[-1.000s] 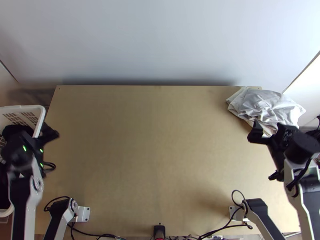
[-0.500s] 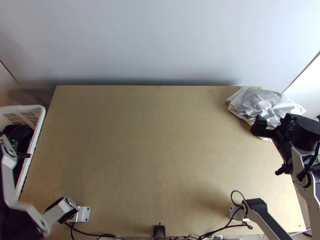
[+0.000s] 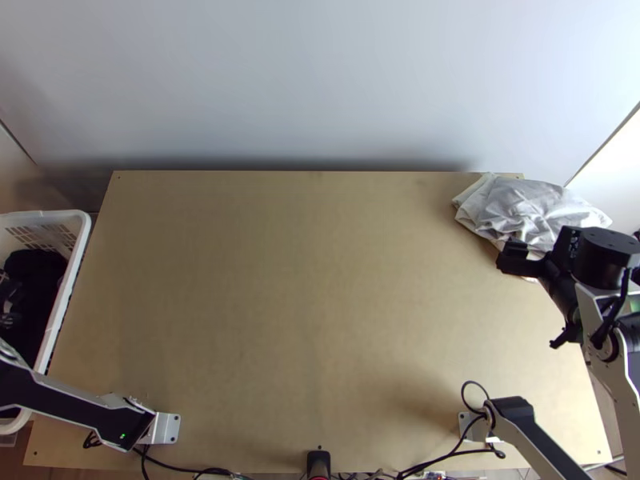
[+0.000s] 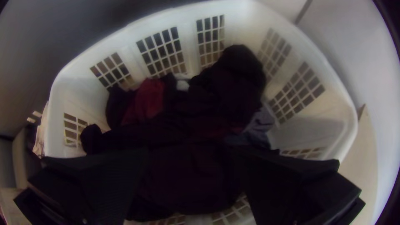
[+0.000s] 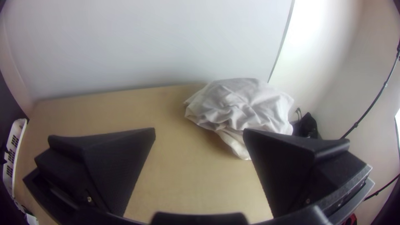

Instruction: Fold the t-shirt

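Has the left claw [image 3: 10, 304] spread above dark clothes [image 4: 200, 108] in the basket [image 4: 235, 21], right claw [image 3: 541, 244] apart near bunched white cloth [image 5: 241, 104].

White basket [image 3: 68, 297], dark and red clothes [image 4: 196, 112]

Left arm [image 3: 72, 404] swung farther over the basket [image 3: 74, 260]; right arm [image 3: 620, 380] shifted slightly

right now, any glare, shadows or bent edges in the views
Top view: shadow along the wall behind the table; right wrist view: glare beyond the bunched white cloth; left wrist view: laundry basket bowed, dark clothes dim.
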